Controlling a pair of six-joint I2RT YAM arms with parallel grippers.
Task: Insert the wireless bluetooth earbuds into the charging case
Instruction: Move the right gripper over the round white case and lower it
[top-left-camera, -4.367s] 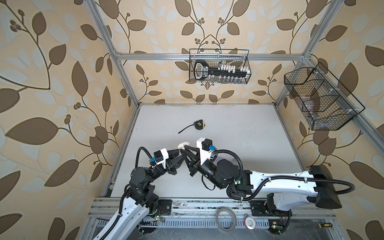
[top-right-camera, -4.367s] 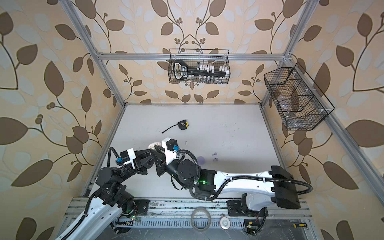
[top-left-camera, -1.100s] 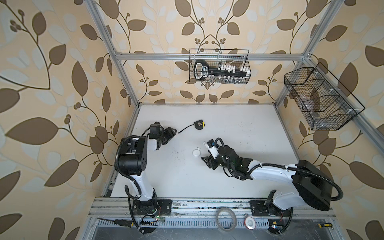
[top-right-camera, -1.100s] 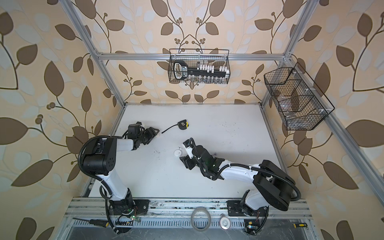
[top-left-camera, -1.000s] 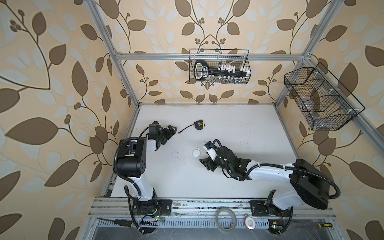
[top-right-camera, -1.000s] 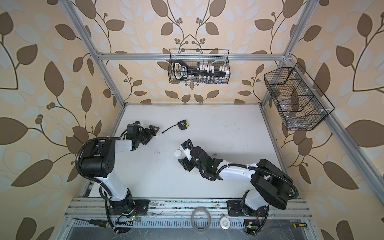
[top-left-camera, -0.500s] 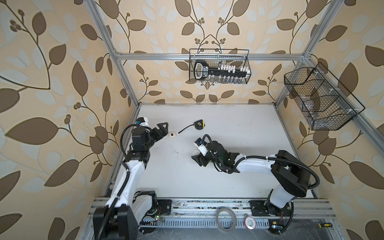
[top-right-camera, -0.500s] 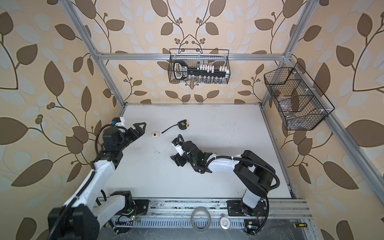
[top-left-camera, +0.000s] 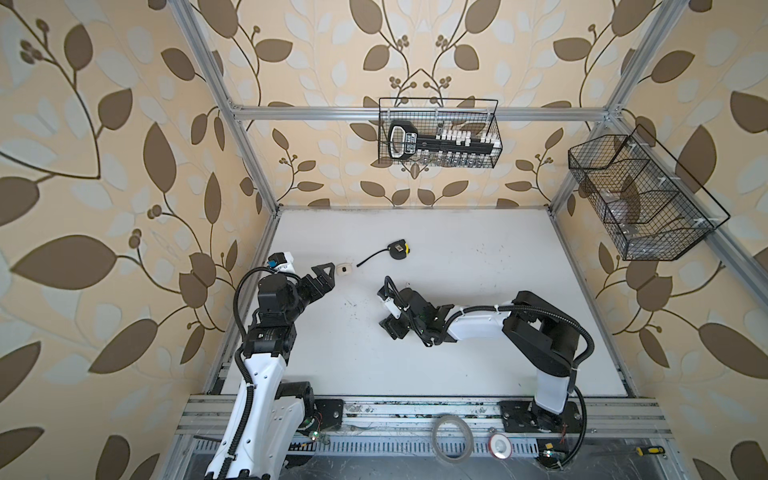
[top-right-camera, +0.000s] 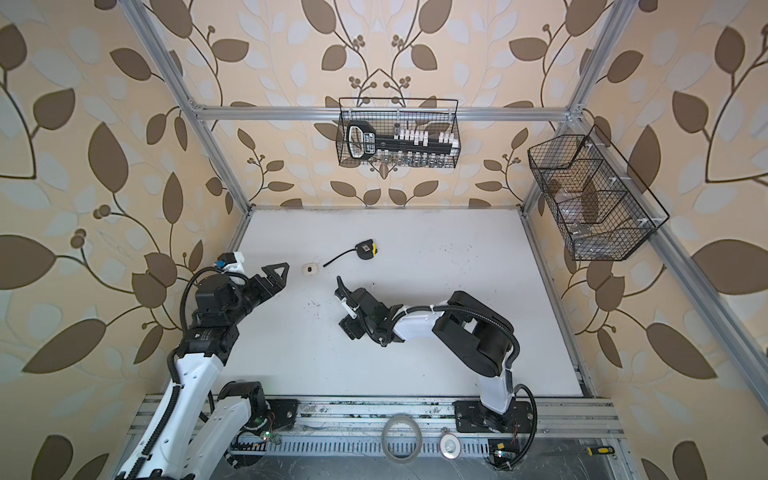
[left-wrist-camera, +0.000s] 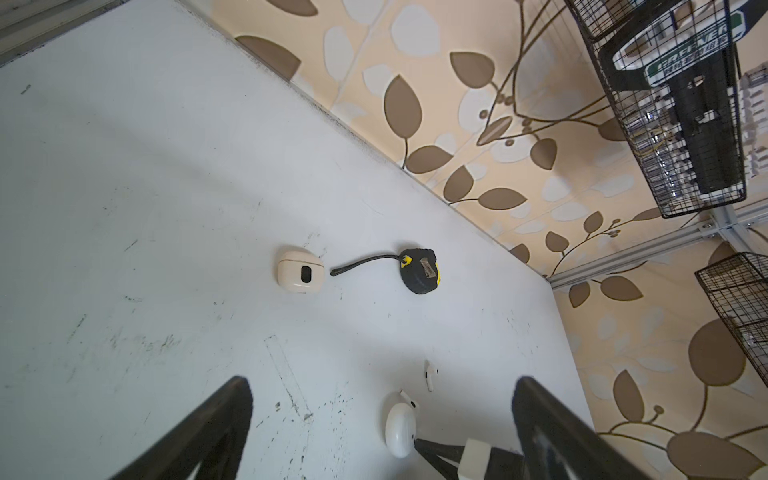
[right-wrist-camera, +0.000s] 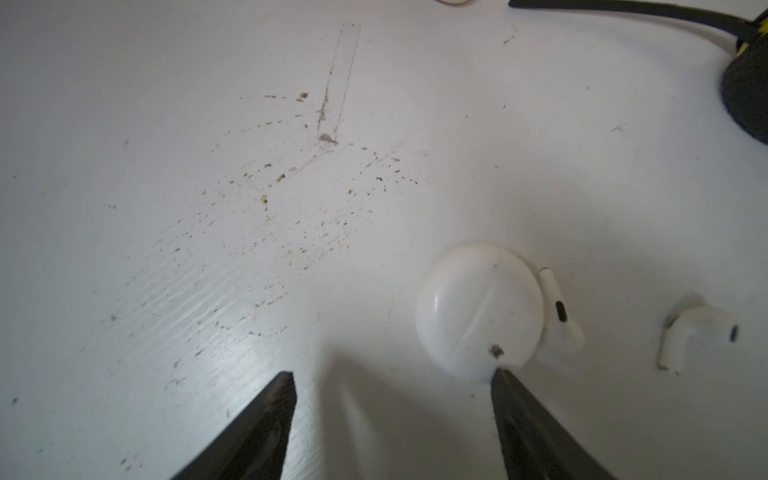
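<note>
A cream charging case (top-left-camera: 344, 269) (top-right-camera: 309, 269) (left-wrist-camera: 300, 276) lies shut at the table's left. My left gripper (top-left-camera: 328, 278) (top-right-camera: 278, 276) (left-wrist-camera: 384, 386) is open and empty just left of it. A round white charging case (right-wrist-camera: 478, 311) (left-wrist-camera: 400, 424) lies shut near the table's middle. In both top views my right arm hides it. My right gripper (top-left-camera: 384, 316) (top-right-camera: 343, 316) (right-wrist-camera: 392, 378) is open, with one fingertip (right-wrist-camera: 500, 376) touching the case's edge and nothing between the jaws. One white earbud (right-wrist-camera: 559, 311) (left-wrist-camera: 409, 401) leans on that case. Another earbud (right-wrist-camera: 690, 332) (left-wrist-camera: 429, 374) lies apart beside it.
A black and yellow tape measure (top-left-camera: 398, 250) (top-right-camera: 365, 251) (left-wrist-camera: 419, 270) with its strap out lies behind the cases. Wire baskets hang on the back wall (top-left-camera: 438, 139) and the right wall (top-left-camera: 640, 199). A tape roll (top-left-camera: 451, 439) sits on the front rail.
My left gripper has drawn back left, leaving the cream case on the table. My right gripper has moved down onto the white case, covering it from above, and its jaws have widened.
</note>
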